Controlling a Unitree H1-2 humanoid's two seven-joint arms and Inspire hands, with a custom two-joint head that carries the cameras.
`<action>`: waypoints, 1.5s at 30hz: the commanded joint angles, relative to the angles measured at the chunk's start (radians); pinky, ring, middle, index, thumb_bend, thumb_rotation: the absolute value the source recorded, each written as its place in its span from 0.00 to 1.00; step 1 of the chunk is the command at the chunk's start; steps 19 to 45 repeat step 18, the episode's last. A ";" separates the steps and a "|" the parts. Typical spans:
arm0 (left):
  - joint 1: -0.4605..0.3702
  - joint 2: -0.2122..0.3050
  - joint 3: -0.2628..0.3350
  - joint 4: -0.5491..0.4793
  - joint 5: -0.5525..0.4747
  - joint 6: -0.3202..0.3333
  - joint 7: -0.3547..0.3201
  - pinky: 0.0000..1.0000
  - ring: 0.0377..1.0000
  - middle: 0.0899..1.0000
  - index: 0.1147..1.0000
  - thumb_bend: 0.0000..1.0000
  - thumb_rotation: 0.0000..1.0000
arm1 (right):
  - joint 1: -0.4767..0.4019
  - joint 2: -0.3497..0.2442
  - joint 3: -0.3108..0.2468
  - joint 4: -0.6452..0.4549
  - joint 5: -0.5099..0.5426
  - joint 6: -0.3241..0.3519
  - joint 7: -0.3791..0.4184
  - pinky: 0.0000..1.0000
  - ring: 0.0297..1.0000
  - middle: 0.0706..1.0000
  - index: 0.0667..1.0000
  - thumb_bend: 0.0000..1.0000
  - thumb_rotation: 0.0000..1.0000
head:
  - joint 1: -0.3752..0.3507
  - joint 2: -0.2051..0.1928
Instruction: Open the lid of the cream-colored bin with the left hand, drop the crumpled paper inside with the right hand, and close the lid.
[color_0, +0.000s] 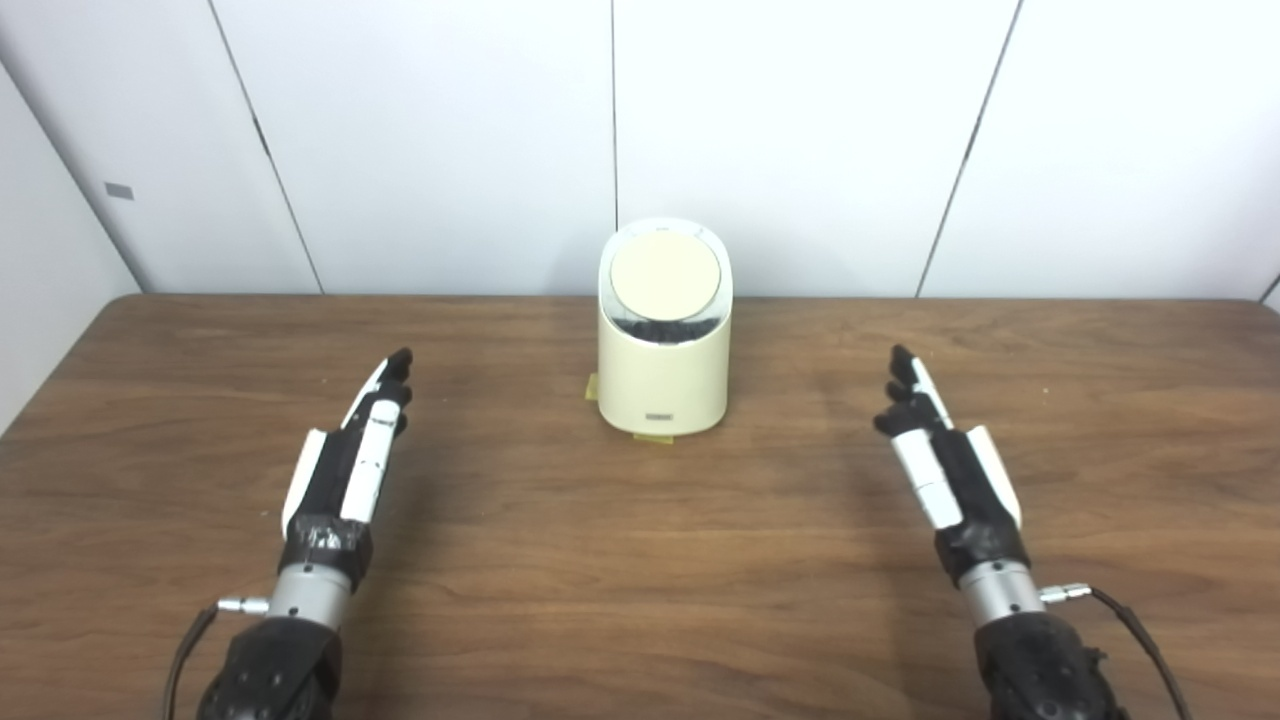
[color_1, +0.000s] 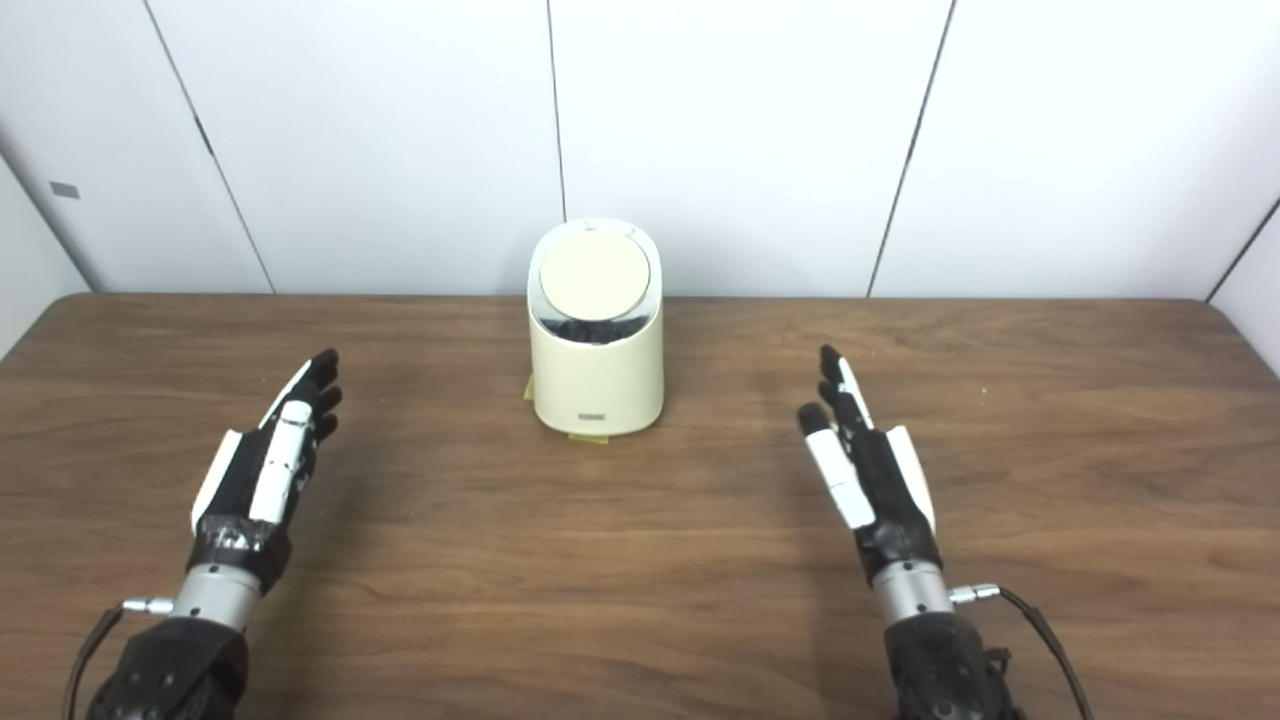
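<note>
Cream-colored bin (color_0: 664, 340) upright at bench (color_0: 640, 560) centre, near far edge. Round lid (color_0: 665, 274) tilted, dark gap along its front edge. Left hand (color_0: 350, 460) and right hand (color_0: 945, 450): fingers extended, holding nothing, flanking bin, nearer camera, well apart from it.

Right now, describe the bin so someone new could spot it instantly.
Start with the brown wooden table against the white panelled wall. The cream-colored bin stands near its far edge, at mid-width, between and beyond the left hand and right hand. It is the only object standing there: rounded, with a tilted round lid.
</note>
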 joint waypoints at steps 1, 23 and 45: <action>-0.009 -0.005 0.000 0.012 -0.040 -0.035 0.002 1.00 1.00 1.00 1.00 0.48 1.00 | -0.018 0.014 -0.021 -0.042 0.065 0.006 0.010 0.97 1.00 1.00 0.99 0.69 1.00 | -0.002 0.003; 0.049 -0.032 -0.027 0.070 -0.060 -0.144 0.035 1.00 1.00 1.00 1.00 0.47 1.00 | 0.021 -0.006 -0.058 -0.006 0.147 -0.003 0.016 1.00 1.00 1.00 0.99 0.61 1.00 | 0.030 -0.038; 0.049 -0.032 -0.027 0.070 -0.060 -0.144 0.035 1.00 1.00 1.00 1.00 0.47 1.00 | 0.021 -0.006 -0.058 -0.006 0.147 -0.003 0.016 1.00 1.00 1.00 0.99 0.61 1.00 | 0.030 -0.038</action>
